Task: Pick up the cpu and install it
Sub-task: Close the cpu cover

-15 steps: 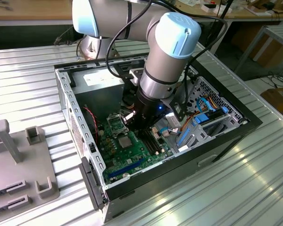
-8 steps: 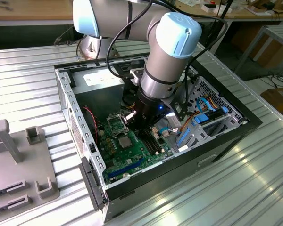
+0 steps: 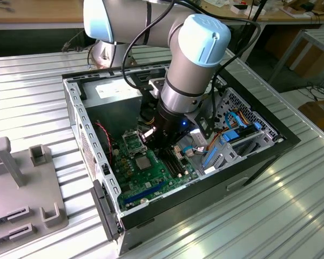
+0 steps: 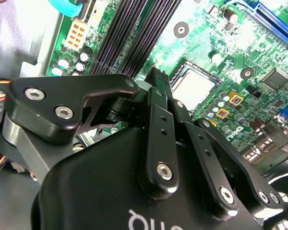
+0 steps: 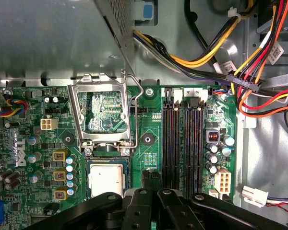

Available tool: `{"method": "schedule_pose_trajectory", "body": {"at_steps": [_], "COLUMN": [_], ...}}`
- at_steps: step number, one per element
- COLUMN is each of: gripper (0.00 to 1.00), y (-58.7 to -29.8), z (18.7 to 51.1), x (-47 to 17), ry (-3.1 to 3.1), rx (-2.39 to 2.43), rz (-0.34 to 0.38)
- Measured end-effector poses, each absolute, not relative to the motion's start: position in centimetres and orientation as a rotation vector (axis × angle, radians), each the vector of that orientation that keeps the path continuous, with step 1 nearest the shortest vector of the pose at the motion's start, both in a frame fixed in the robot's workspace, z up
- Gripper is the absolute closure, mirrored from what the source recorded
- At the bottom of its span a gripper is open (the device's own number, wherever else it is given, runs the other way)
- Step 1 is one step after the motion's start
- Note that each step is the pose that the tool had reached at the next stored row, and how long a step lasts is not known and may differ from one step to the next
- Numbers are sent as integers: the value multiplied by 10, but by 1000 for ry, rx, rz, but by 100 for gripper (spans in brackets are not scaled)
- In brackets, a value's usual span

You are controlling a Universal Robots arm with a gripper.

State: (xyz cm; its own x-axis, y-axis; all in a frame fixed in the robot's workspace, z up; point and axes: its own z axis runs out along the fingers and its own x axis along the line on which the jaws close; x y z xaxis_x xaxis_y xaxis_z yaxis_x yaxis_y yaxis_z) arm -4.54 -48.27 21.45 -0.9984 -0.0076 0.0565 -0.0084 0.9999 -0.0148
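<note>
Ribbed metal sheeting covers the table (image 3: 291,205) I am working over, and beyond its far edge I see a wooden bench (image 3: 38,11) and, at the exterior view's right, a cluttered floor with a brown box (image 3: 321,116). At the exterior view's left a grey fixture plate (image 3: 21,186) with upright posts sits on the sheeting, well apart from the computer case. The open case (image 3: 173,162) lies in the middle of the table, its green motherboard (image 3: 146,175) on the case floor and blue cables (image 3: 227,143) bundled at its right end.

My arm (image 3: 189,70) reaches down into the case, with the gripper (image 5: 152,178) low over the board. Its black fingers (image 4: 156,79) look pressed together at the tips, with nothing visibly held between them.

In both wrist views the cpu (image 5: 106,176) lies flat inside its square socket on the motherboard, pale silver-grey top up, just beside the fingertips (image 5: 151,179). The socket's hinged metal load frame (image 5: 104,114) stands swung open on the side of the cpu away from the gripper, its lever wire (image 5: 134,112) along one edge. Black memory slots (image 5: 181,143) run beside the socket, and yellow, red and orange wires (image 5: 216,45) cross the case wall beyond them.
</note>
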Motion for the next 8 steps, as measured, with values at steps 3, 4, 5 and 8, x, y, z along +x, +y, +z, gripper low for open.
{"method": "schedule_pose_trajectory", "body": {"at_steps": [3, 4, 5, 8], "gripper": [89, 89, 89, 89], "y": [-483, -483, -483, -483], "z": [214, 214, 215, 214], "x": [-45, -45, -45, -45], "ry": [-3085, -3085, -3085, -3085], "rx": [38, 39, 40, 43], "rz": [24, 24, 22, -86]}}
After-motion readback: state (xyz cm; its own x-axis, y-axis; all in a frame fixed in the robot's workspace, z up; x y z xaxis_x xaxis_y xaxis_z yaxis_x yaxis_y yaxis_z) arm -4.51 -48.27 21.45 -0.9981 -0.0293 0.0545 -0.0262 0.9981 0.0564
